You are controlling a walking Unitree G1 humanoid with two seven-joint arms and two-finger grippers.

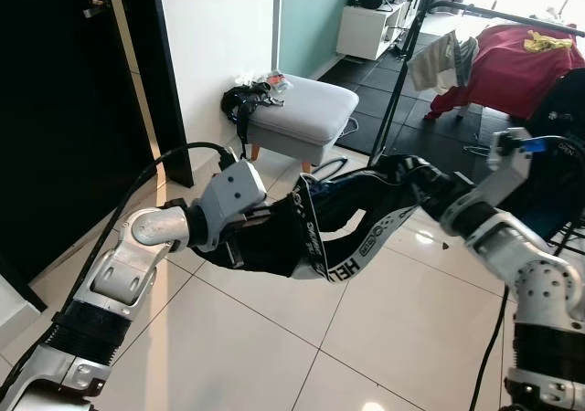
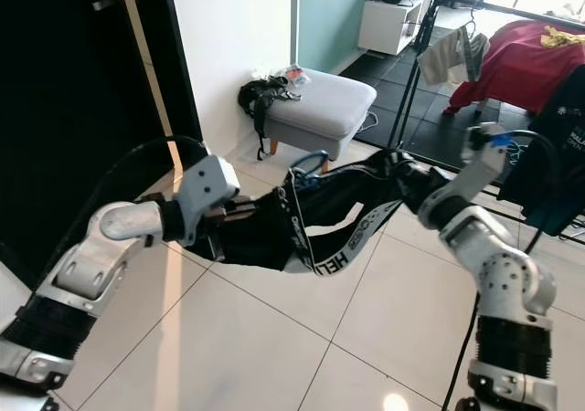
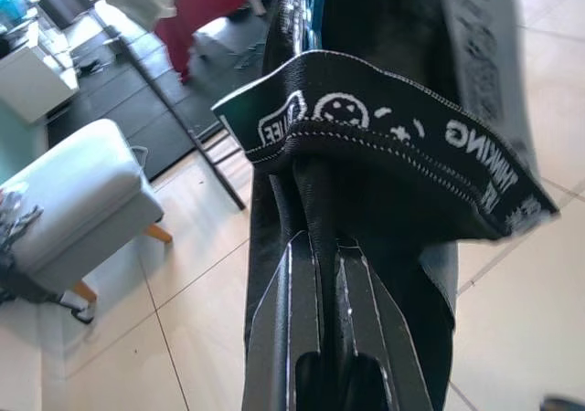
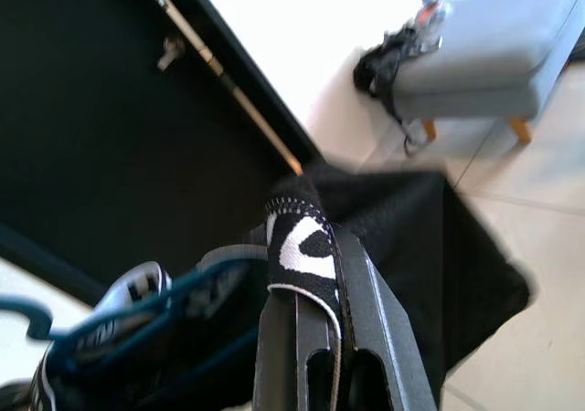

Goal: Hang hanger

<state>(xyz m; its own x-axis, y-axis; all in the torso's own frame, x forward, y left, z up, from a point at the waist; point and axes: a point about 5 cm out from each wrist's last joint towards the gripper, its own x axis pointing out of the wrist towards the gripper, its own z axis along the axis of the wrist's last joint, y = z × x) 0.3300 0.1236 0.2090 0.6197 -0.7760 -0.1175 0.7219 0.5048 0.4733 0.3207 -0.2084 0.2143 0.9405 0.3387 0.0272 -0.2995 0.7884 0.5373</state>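
A black garment (image 1: pixel 311 233) with a white-lettered waistband is stretched in the air between my two grippers, above the tiled floor. A blue hanger (image 2: pixel 309 164) sits inside it, its hook poking out at the top. My left gripper (image 1: pixel 239 237) is shut on the garment's left side, and the fabric is pinched between its fingers (image 3: pixel 302 320) in the left wrist view. My right gripper (image 1: pixel 411 178) is shut on the waistband (image 4: pixel 302 247) at the right, with the blue hanger (image 4: pixel 137 310) beside it in the right wrist view.
A black drying rack (image 1: pixel 512 16) stands at the back right with laundry on it and a red cloth (image 1: pixel 512 68) behind it. A grey ottoman (image 1: pixel 306 110) sits by the white wall, with a black bag hanging off it. A dark door (image 1: pixel 55 110) is at the left.
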